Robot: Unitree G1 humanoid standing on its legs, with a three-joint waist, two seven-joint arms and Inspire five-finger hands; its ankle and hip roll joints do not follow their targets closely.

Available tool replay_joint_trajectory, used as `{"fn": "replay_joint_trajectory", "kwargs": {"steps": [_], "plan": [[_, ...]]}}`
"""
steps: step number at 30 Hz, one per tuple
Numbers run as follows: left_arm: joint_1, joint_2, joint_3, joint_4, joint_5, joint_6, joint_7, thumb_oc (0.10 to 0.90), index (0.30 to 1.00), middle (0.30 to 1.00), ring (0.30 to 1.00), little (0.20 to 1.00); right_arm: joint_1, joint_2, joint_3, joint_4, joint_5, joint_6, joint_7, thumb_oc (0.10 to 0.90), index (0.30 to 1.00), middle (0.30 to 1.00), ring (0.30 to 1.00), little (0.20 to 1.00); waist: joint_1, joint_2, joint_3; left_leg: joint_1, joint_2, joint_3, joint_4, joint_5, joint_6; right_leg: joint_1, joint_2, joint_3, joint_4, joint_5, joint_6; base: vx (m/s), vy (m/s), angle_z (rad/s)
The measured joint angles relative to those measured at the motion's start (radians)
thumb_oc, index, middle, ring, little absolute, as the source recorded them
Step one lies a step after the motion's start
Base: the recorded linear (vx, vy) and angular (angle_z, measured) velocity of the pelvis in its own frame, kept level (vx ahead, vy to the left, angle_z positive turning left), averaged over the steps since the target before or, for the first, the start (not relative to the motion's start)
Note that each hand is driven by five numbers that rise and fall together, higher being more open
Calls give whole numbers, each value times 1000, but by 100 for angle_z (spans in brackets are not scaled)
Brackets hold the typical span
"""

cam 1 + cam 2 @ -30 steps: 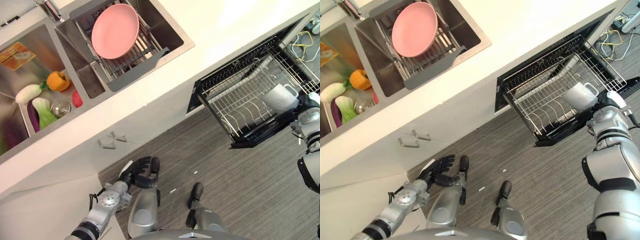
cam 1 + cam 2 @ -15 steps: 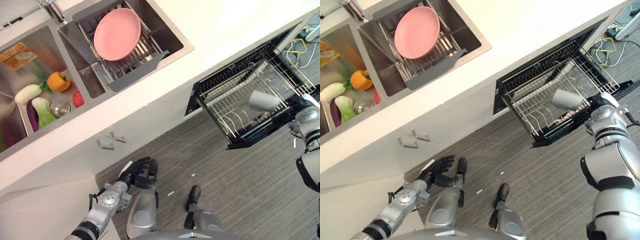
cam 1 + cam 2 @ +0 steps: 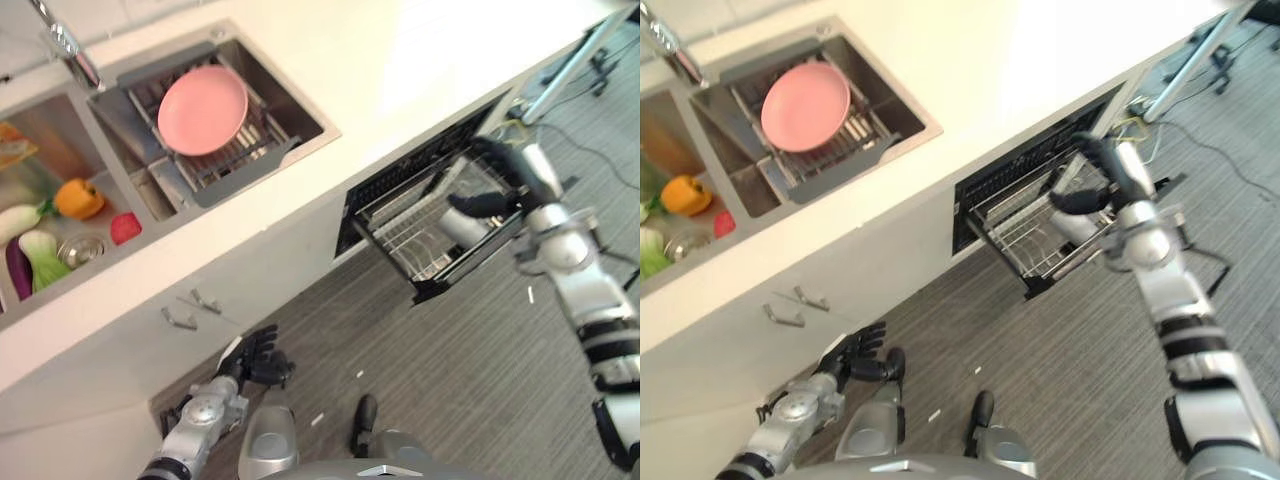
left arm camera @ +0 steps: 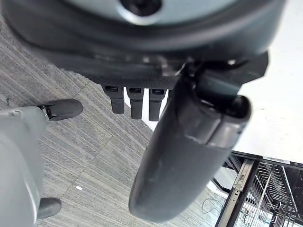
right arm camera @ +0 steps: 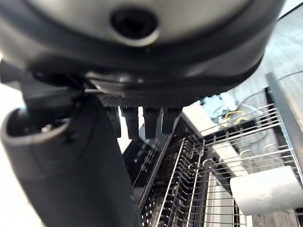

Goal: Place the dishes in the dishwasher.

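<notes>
Right hand [image 3: 500, 180] with relaxed, empty fingers above the white mug [image 3: 462, 224] lying in the rack [image 3: 420, 240] by its front edge; pink plate [image 3: 202, 109] waits in the sink [image 3: 300, 100]; mug may roll if bumped.

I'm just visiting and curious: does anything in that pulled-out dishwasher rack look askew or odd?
Yes. The white mug lies on its side in the dishwasher rack rather than standing. The right hand hovers open above it.

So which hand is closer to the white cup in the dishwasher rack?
Right. The right hand hovers open just above the white cup in the rack; the left hand hangs low over the floor, far away.
</notes>
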Motion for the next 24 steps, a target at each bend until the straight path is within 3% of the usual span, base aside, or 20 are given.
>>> {"fn": "replay_joint_trajectory", "kwargs": {"steps": [4,6,7,8,11,17,19,20,22,23,24], "plan": [[0,-52,58,132,16,4,15,800,900,900,900,900,266,149,-115,-47,96,4,-37,800,900,900,900,900,-18,12,-37,13,-2,1,-4,-10,-1,14,-3,0,-1,-3,-2,39,-25,0],[2,-85,94,208,54,7,32,800,900,900,900,900,355,198,-133,-85,135,2,-47,800,900,900,900,900,-42,39,-53,21,-2,5,-5,-7,2,19,-4,4,-1,-2,-2,26,-29,-7],[2,-85,94,208,54,7,32,800,900,900,900,900,355,198,-133,-85,135,2,-47,800,900,900,900,900,-42,39,-53,21,-2,5,-5,-7,2,19,-4,4,-1,-2,-2,15,-60,-9],[-3,-132,131,325,91,-4,57,800,900,900,900,900,416,228,-132,-139,160,-11,-51,800,900,900,900,900,-55,71,-72,37,-1,11,-5,-9,0,32,-2,8,-1,-3,0,19,-54,-9],[11,-179,156,404,127,-8,88,800,900,900,900,900,442,238,-127,-186,209,-77,-50,800,900,900,900,900,-60,111,-101,39,10,14,-5,-9,-3,31,6,10,-2,-3,-1,10,-79,-5],[28,-228,207,466,128,-55,136,800,900,900,900,900,423,254,-118,-270,309,-185,-66,800,900,900,900,900,-41,144,-139,31,39,-7,-5,-14,-21,32,46,-11,-2,-14,-24,11,-64,9],[30,-234,208,471,129,-59,144,800,900,900,900,900,414,252,-117,-286,315,-205,-67,800,900,900,900,900,-33,151,-144,31,44,-8,1,-12,-26,33,56,-10,-2,-14,-29,-10,-71,0],[29,-248,223,480,128,-66,158,800,900,900,900,900,393,257,-114,-291,347,-242,-70,800,900,900,900,900,-21,158,-147,23,50,-13,17,16,-46,33,65,-10,-2,-17,-34,27,-145,12],[7,-254,271,481,125,-94,168,800,900,900,900,900,358,267,-115,-296,382,-261,-79,800,900,900,900,900,0,137,-131,-89,26,-47,172,52,-95,25,40,-34,9,-34,-65,103,-117,61],[-17,-256,285,482,122,-105,168,800,900,900,900,900,358,281,-134,-316,401,-266,-85,800,900,900,900,900,12,112,-112,-172,0,-41,274,81,-124,42,24,-65,-7,-37,-74,130,-35,112],[-34,-260,285,482,115,-109,173,800,900,900,900,900,354,295,-154,-337,410,-269,-89,800,900,900,900,900,27,114,-102,-211,-19,9,309,61,-119,59,12,-100,-7,-39,-77,127,6,109]]}}
